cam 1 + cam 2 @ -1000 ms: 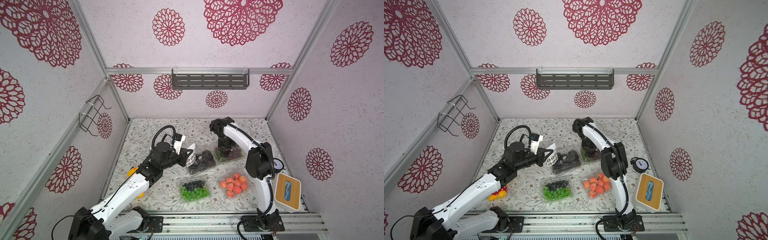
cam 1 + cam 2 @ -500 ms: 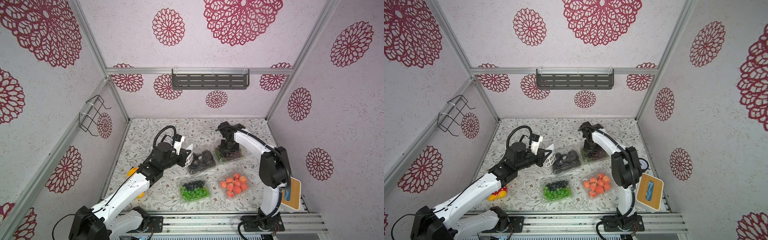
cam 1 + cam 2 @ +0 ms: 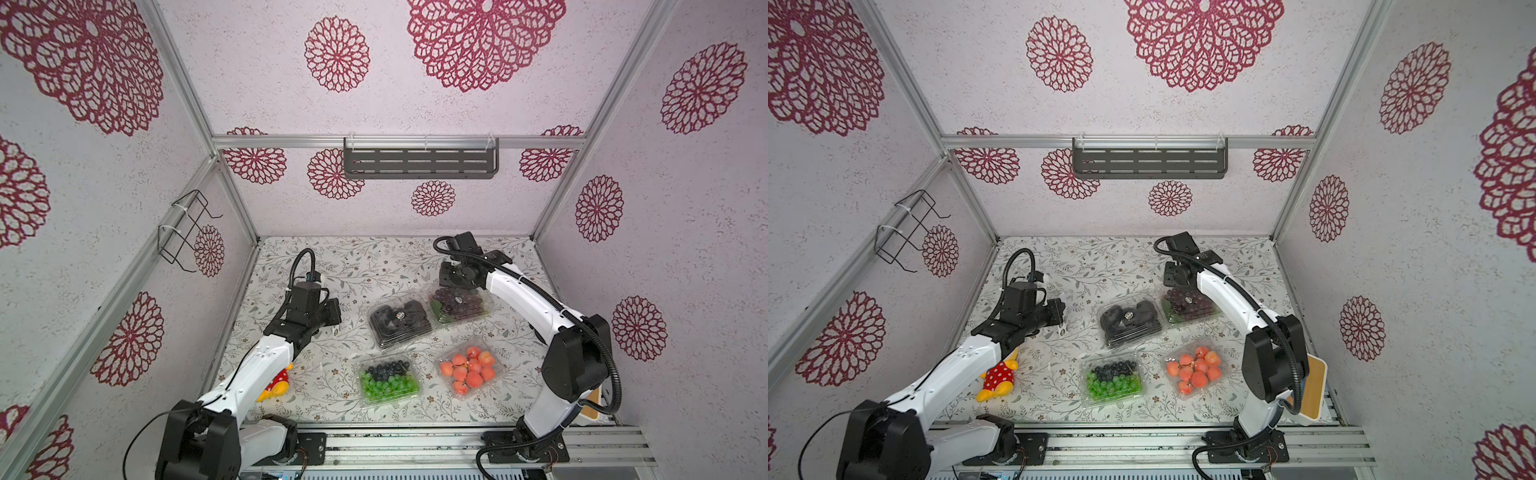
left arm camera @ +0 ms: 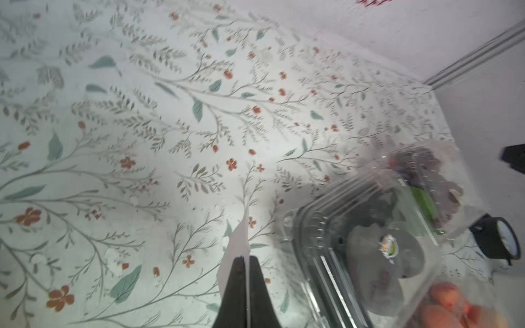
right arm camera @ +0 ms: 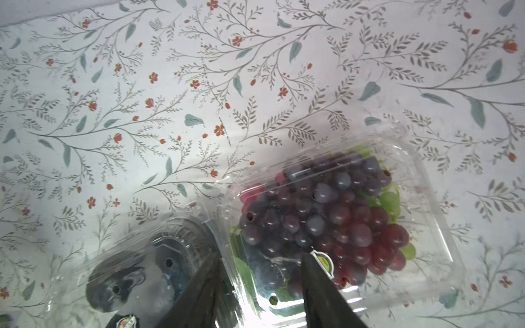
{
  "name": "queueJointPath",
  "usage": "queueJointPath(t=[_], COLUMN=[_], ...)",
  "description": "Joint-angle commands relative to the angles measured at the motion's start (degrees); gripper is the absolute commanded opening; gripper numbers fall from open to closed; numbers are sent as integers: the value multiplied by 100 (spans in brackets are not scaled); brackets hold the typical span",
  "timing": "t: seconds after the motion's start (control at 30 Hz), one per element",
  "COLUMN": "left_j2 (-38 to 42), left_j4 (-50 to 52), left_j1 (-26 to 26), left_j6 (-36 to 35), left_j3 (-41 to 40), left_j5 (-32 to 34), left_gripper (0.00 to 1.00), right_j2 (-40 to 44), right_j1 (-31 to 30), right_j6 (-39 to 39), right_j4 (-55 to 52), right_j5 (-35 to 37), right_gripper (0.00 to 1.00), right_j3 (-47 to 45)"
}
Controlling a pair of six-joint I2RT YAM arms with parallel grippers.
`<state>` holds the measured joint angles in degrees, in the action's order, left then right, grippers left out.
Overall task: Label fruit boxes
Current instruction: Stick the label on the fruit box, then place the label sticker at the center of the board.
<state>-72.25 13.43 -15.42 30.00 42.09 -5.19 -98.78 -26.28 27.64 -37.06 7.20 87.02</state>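
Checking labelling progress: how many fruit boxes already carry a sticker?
2: the black-fruit box, centre, and the purple-grape box beside it at the back right. The green-and-blue box and orange-red box in front show none.

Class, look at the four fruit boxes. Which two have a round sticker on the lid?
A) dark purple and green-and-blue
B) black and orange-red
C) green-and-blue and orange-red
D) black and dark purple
D: in both top views the black-fruit box and the dark purple grape box each bear a round sticker; the other two lids show none.
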Motion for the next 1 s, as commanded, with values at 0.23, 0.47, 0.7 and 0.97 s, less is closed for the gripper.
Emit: queueJointPath(t=[0.23,0.47,0.7,0.97], left_j2=[-2038,-2439,-1917,-1559], left_j4=[148,452,942,1487], left_j1=[502,461,508,322], left_j6=[250,534,523,794], left_j3=[596,727,707,867], left_j5=[-757,61,700,1578], left_gripper=[0,14,47,93], right_j2=[1188,1507,1700,1529], right_j1=[86,227,428,605], right_j6=[-117,-233,-257,-281], right_j4=[1628,1566,1725,1986], right_j5=[-404,-325,-513,-963], right_gripper=[29,31,19,2], right_j3=[-1860,-2190,-2683,-2792])
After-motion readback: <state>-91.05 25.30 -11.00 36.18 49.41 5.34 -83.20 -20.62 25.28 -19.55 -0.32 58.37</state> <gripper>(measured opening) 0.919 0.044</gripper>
